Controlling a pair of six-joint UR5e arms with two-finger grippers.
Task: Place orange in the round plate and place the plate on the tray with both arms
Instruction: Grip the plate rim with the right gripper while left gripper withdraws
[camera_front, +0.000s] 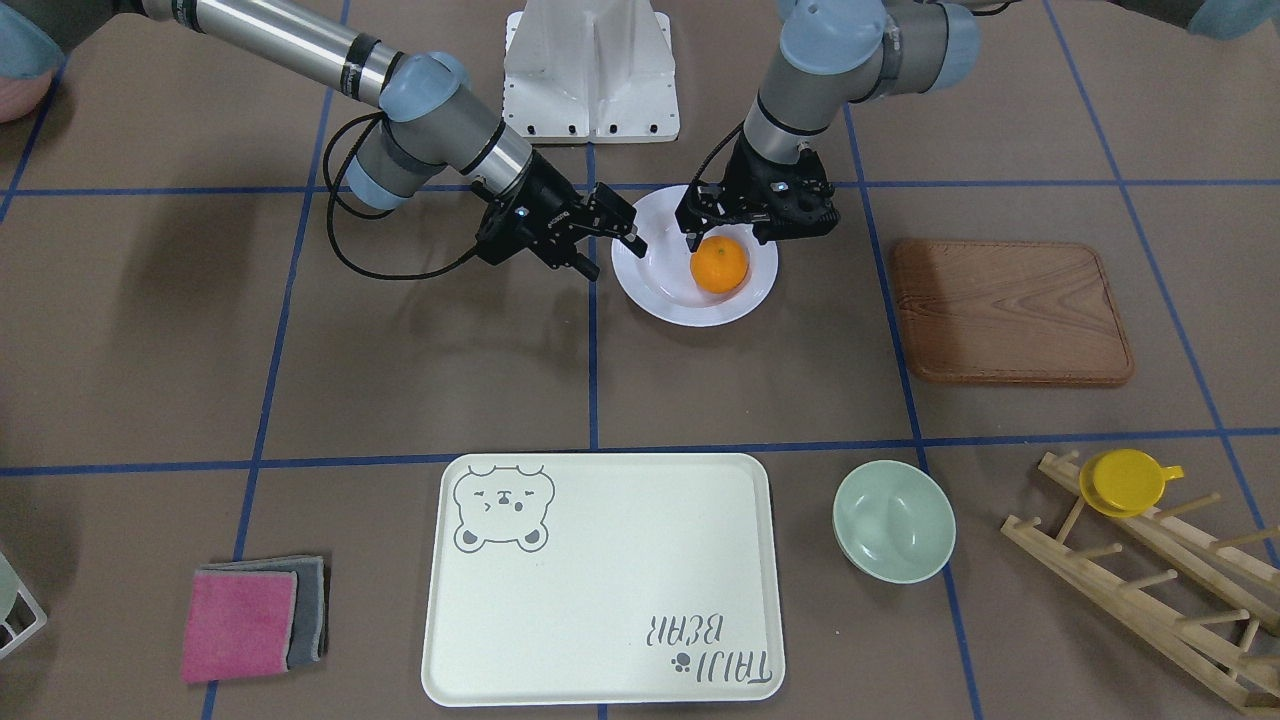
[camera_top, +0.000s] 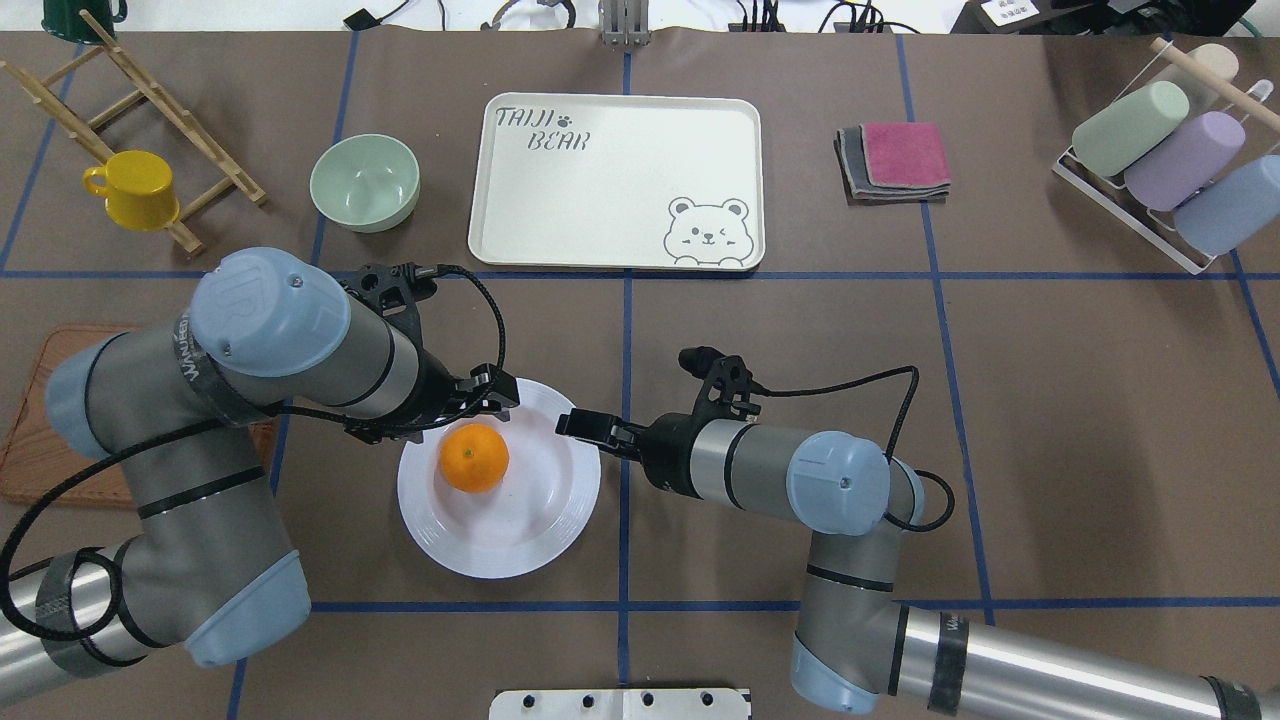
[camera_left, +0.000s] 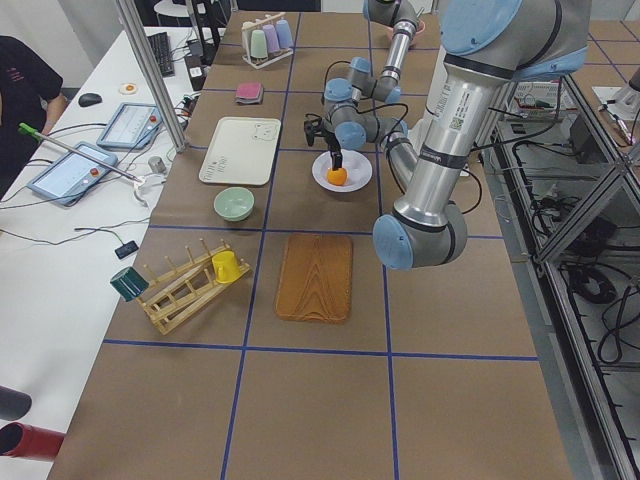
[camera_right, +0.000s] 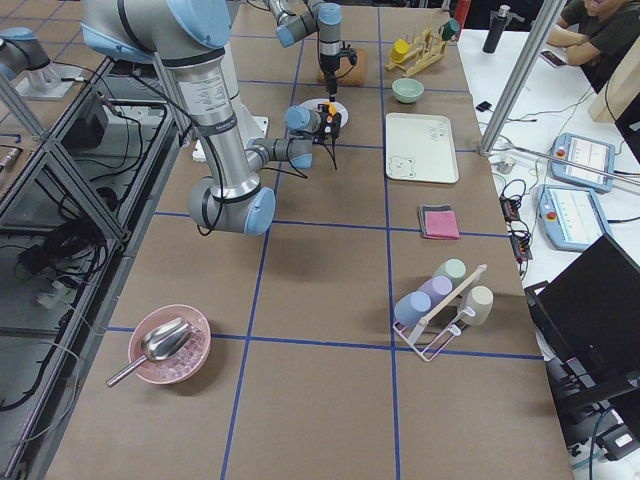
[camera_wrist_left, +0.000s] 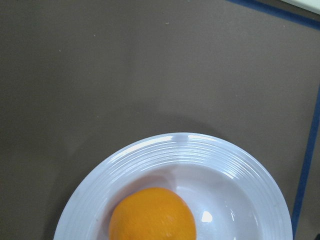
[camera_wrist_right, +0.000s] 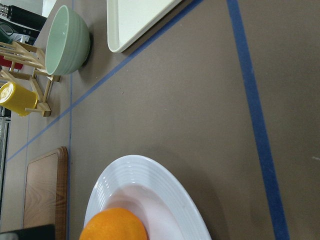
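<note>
- The tray (camera_front: 600, 600) lies nearest in the front-facing view, flat on the table (camera_front: 150, 350) at the operators' edge. Its bear drawing and lettering are showing.
- A stretch of brown table, crossed by a blue tape line (camera_front: 800, 443), lies between the tray and the round plate, which are well apart.
- The wooden board (camera_front: 1010, 310) lies on the robot's left of the plate, near it but apart.
- The round plate (camera_front: 660, 300) sits close to the robot's base, between the two grippers, and the orange rests in it.
- The green bowl (camera_front: 893, 520) stands just beside the tray's corner on the robot's left. Farther out, a yellow cup (camera_front: 1125, 482) hangs on a wooden rack (camera_front: 1150, 570).
- The folded cloths (camera_front: 250, 620) lie off the tray's other side.
- The left gripper (camera_front: 727, 232) hangs just above the orange with its fingers spread to either side. It is not pinching the fruit.
- The right gripper (camera_front: 618, 260) is at the plate's rim on the robot's right, with its fingers apart and one reaching over the rim. It is not touching the rim.
- The orange (camera_front: 719, 264) sits off-centre in the plate, towards the left gripper's side.
</note>
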